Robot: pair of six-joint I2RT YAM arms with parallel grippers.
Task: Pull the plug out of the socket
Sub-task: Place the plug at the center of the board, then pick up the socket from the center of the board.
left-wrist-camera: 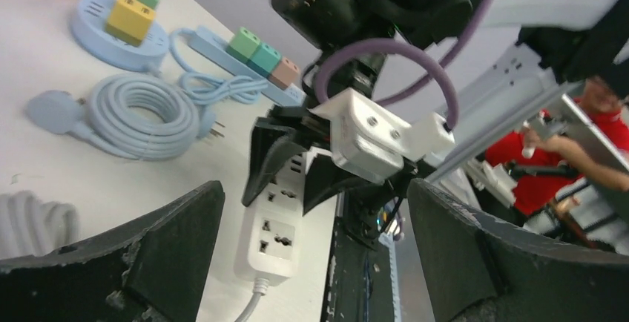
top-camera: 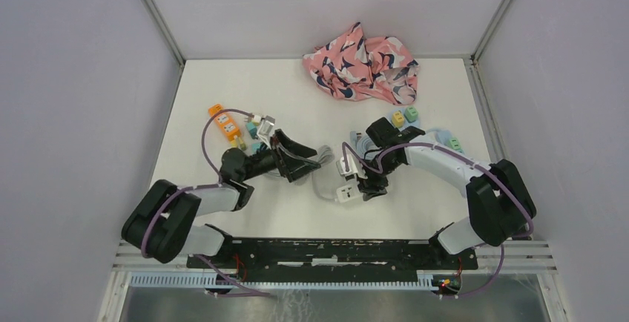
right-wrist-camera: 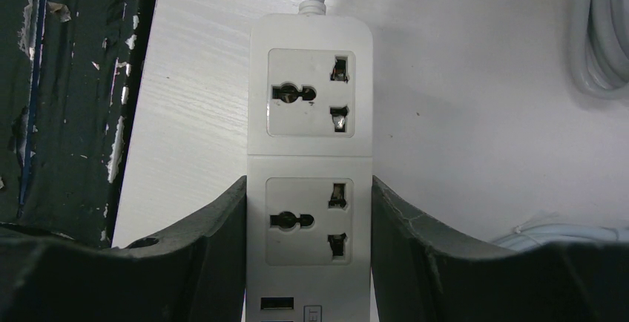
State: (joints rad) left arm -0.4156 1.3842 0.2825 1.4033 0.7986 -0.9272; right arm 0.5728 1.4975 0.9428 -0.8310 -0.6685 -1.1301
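The white plastic power strip [right-wrist-camera: 308, 114] is held off the bench at lower centre of the overhead frame. Both visible outlets are empty. The right gripper [right-wrist-camera: 308, 188] clamps its worn black jaws on the strip's long sides. The left gripper [left-wrist-camera: 313, 188] hangs just left of it, jaws spread wide around nothing. The bench [top-camera: 297, 84] is smooth matt white, walled by pale grey panels [top-camera: 74, 77]. A crumpled pink patterned cloth [top-camera: 363, 62] lies at upper centre. I cannot tell which plug belonged here.
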